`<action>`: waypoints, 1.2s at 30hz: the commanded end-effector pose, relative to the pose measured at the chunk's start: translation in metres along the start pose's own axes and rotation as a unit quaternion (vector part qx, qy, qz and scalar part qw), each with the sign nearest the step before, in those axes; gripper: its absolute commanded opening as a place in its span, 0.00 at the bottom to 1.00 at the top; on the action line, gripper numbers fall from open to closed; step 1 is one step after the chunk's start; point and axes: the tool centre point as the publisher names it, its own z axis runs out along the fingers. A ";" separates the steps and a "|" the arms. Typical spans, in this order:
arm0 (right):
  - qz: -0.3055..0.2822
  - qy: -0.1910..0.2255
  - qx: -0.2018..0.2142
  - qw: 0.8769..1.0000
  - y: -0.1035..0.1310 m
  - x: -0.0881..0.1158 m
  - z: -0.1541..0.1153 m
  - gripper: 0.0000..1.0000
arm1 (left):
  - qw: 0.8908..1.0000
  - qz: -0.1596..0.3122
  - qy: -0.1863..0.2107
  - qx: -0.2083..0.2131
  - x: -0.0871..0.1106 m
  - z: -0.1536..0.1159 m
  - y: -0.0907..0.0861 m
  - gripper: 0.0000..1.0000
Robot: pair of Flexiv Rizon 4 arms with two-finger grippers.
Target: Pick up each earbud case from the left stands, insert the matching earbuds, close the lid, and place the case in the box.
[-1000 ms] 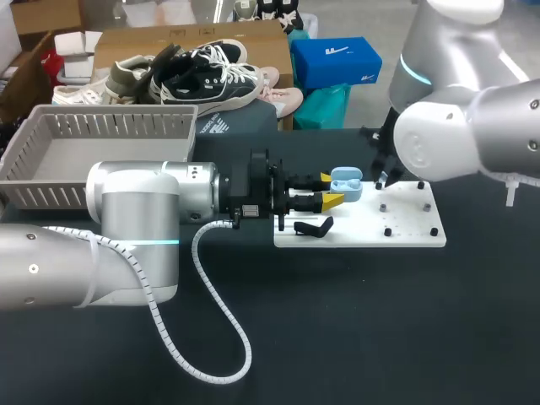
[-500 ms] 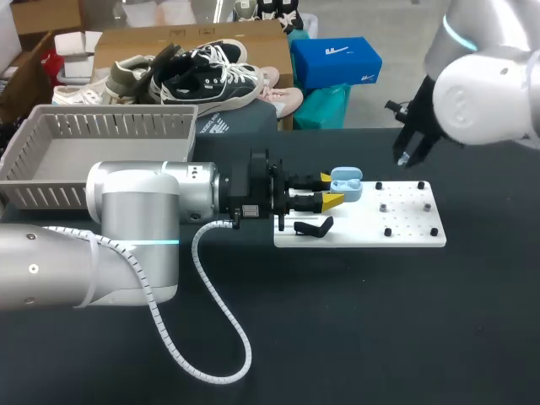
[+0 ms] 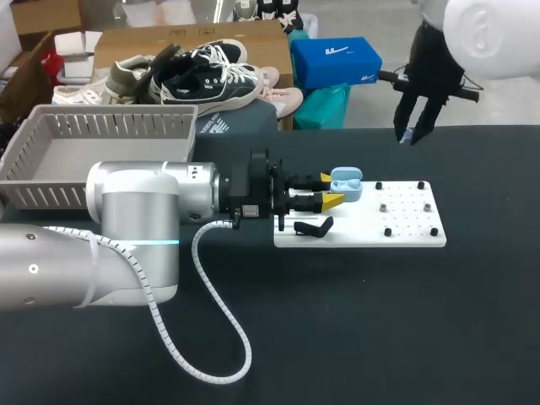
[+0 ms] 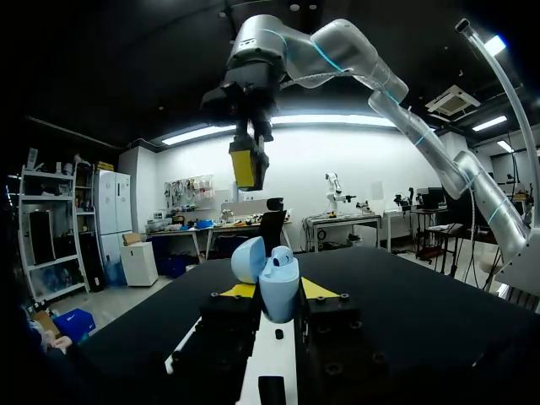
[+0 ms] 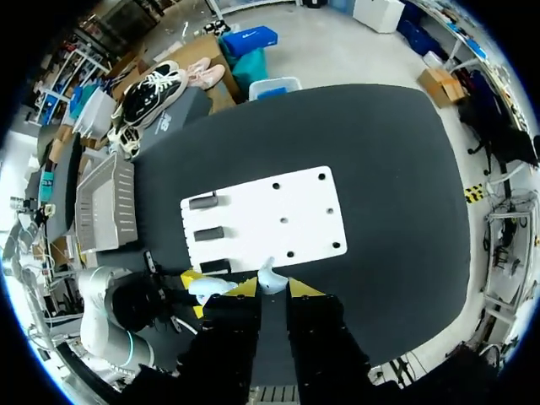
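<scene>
Dark and matte, the desk [image 3: 337,337] carries a white board [image 3: 405,232] right of its middle, with a grey basket [image 3: 51,126] at the far left. The left arm [image 3: 135,219] lies low across the desk, and the left jaws are clamped on a pale blue earbud case [image 3: 346,184] at the board's far left corner. The case stands upright between the yellow tips with its lid tipped open. Just near of it, a black stand [image 3: 314,226] sits on the board's left edge. From above, three such stands line that edge.

The right arm [image 3: 489,34] hangs high over the far right side, well apart from the board. The right jaws stand narrow, pinching a small pale earbud [image 5: 270,277] between the yellow tips. It is too small to make out more.
</scene>
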 end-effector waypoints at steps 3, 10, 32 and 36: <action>-0.031 0.021 0.014 0.999 0.020 0.036 -0.020 0.00 | 1.000 0.000 0.000 -0.002 0.000 0.000 -0.001 0.00; -0.071 0.047 0.006 0.996 0.040 0.060 -0.011 0.00 | 1.000 0.000 0.000 -0.002 0.000 0.000 -0.001 0.00; -0.117 0.064 0.029 0.991 0.072 0.070 0.014 0.00 | 1.000 0.000 0.000 -0.002 0.000 0.000 -0.001 0.00; -0.117 0.064 0.029 0.991 0.072 0.070 0.014 0.00 | 1.000 0.000 0.000 -0.002 0.000 0.000 -0.001 0.00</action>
